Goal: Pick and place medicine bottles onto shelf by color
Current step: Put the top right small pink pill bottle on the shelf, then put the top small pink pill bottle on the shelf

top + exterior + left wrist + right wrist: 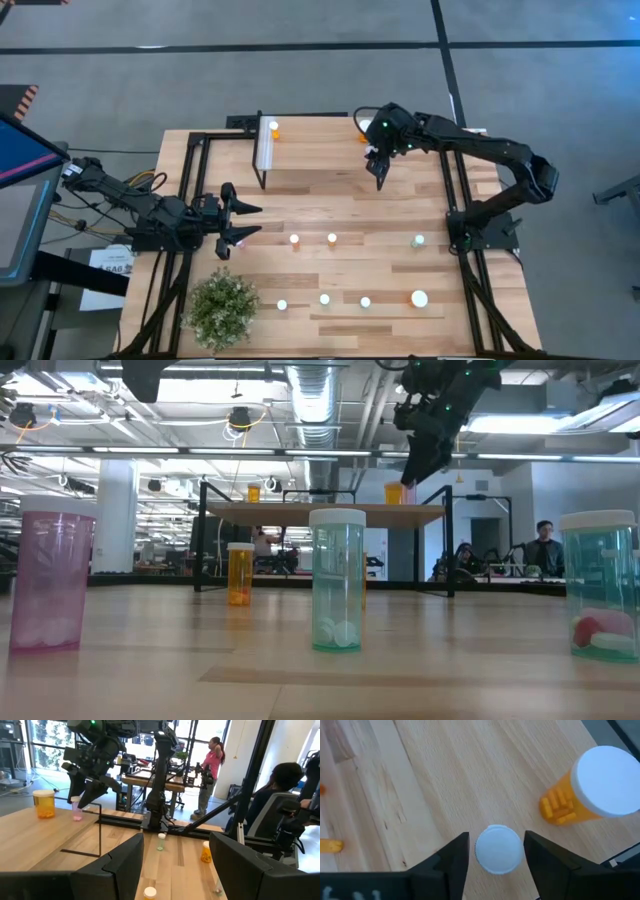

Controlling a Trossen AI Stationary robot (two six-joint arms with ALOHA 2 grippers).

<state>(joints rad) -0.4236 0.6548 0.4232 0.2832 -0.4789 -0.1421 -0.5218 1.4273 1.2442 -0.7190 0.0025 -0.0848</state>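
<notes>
The shelf [330, 165] stands at the far middle of the table. An orange medicine bottle [272, 128] stands on its left end and another orange one [592, 787] on its right end. Beside that one stands a small pink bottle [76, 810] with a white cap [499, 849]. My right gripper [496, 840] is open above the shelf, slanting down, one finger on either side of that cap with a narrow gap each side. My left gripper [248, 222] waits open over the table's left part, pointing level.
Several bottles stand on the table in two rows, among them an orange one [294, 239], a green one [419, 240] and a larger orange one [419, 297]. A green plant [222, 308] sits at the near left. People are in the room beyond the table.
</notes>
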